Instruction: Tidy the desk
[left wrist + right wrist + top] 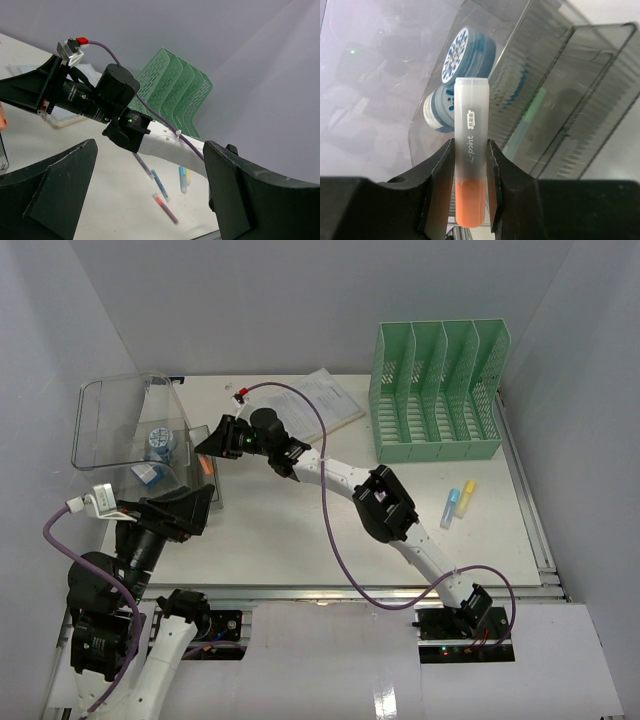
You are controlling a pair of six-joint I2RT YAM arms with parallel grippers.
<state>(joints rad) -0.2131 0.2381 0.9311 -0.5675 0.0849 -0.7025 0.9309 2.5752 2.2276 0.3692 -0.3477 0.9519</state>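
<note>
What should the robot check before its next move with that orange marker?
1. Grip: right claw shut on the orange highlighter: ok.
2. Cap on the highlighter: ok.
3. Highlighter above the opening of the clear bin: cannot tell.
4. Spare hand: left claw open, holding nothing: ok.
5. Both claws apart from each other: ok.
6. Everything tidied: not ok; blue highlighter and yellow highlighter lie loose on the desk.
</note>
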